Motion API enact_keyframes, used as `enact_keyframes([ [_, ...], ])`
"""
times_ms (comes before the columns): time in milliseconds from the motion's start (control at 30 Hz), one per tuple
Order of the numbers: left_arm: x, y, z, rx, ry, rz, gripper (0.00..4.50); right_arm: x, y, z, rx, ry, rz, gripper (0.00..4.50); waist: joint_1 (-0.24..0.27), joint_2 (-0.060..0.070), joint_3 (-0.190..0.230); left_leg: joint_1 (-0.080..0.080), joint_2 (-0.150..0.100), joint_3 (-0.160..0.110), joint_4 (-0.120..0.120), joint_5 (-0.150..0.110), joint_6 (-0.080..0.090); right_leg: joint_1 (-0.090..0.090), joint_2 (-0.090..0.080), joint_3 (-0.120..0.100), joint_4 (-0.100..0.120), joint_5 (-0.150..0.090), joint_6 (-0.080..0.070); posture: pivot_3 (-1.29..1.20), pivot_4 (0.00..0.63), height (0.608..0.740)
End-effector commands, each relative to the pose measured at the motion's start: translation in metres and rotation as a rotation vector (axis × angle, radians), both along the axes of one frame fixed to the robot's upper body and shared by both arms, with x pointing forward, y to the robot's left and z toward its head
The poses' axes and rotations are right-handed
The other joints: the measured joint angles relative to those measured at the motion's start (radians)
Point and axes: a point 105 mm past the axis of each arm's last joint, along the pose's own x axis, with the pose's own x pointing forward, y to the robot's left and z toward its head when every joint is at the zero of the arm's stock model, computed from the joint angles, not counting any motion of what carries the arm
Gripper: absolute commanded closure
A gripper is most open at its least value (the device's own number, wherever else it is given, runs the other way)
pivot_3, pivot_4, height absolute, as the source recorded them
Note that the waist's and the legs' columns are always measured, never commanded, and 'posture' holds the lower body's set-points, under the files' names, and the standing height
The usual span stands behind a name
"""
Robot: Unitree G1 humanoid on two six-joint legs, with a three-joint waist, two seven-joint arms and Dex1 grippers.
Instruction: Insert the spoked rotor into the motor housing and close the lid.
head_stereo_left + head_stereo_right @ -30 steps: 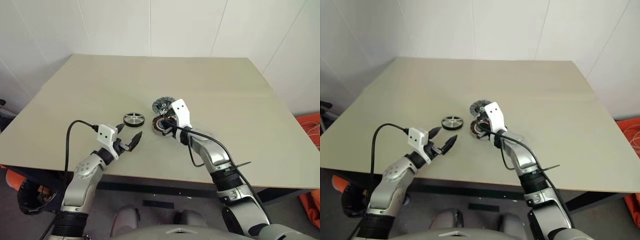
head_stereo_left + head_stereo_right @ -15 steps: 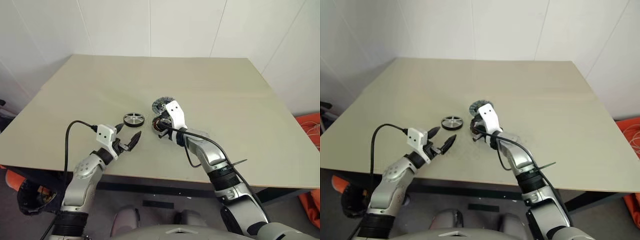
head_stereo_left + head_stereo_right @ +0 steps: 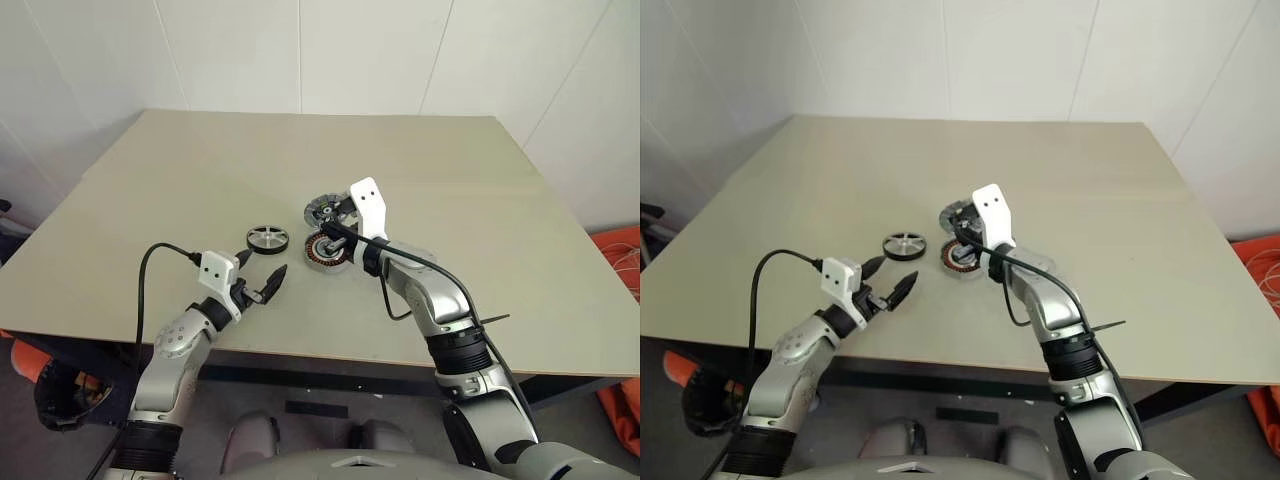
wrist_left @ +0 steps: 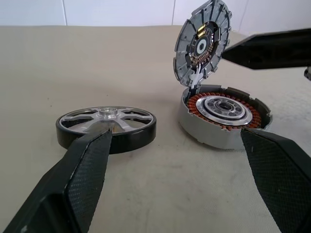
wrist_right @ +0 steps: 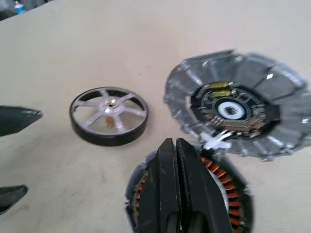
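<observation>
Sitting on the table [image 3: 150, 190], the rotor [image 4: 107, 127] lay beside the housing [image 4: 222, 115], lid [image 4: 201, 44] propped up. Left gripper [image 4: 175, 160] gaped empty; right gripper [image 5: 176, 165] was clenched on nothing above the housing, so a bump could've slammed the lid early.

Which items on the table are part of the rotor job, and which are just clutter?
Job items:
- spoked rotor, flat on the table, not yet inserted
- motor housing, copper windings exposed
- lid, hinged open, standing upright off the housing rim
- left gripper, open, near the rotor
- right gripper, shut, above the housing

Lying about:
- nothing apart from the table itself
</observation>
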Motion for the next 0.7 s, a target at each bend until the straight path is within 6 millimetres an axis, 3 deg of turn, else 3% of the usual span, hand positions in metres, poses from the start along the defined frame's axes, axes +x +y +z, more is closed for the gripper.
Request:
enact_keyframes([
  [33,0.003,0.002,0.011,0.001,-0.058,-0.003,0.0,0.006,-0.004,0.004,-0.014,-0.022,-0.023,4.46,0.0,0.0,0.0,0.0,0.0,0.0,0.0,0.0,0.0,0.0,0.0,0.0,0.0,0.0,0.0,0.0,0.0,0.74],
  [300,0.004,0.008,0.007,0.003,-0.057,0.001,0.0,0.01,0.002,-0.022,-0.061,0.037,-0.013,4.46,0.0,0.0,0.0,-0.001,0.0,0.0,0.0,0.0,0.0,-0.001,0.0,0.0,0.0,0.0,-0.001,0.0,0.0,0.74],
  [700,0.003,0.013,0.003,-0.001,-0.057,0.009,0.0,0.013,0.02,-0.035,-0.085,0.064,0.029,4.46,-0.001,0.0,0.0,-0.001,0.0,0.0,0.0,0.0,0.0,-0.001,0.0,0.0,0.0,0.0,-0.001,0.0,0.0,0.74],
])
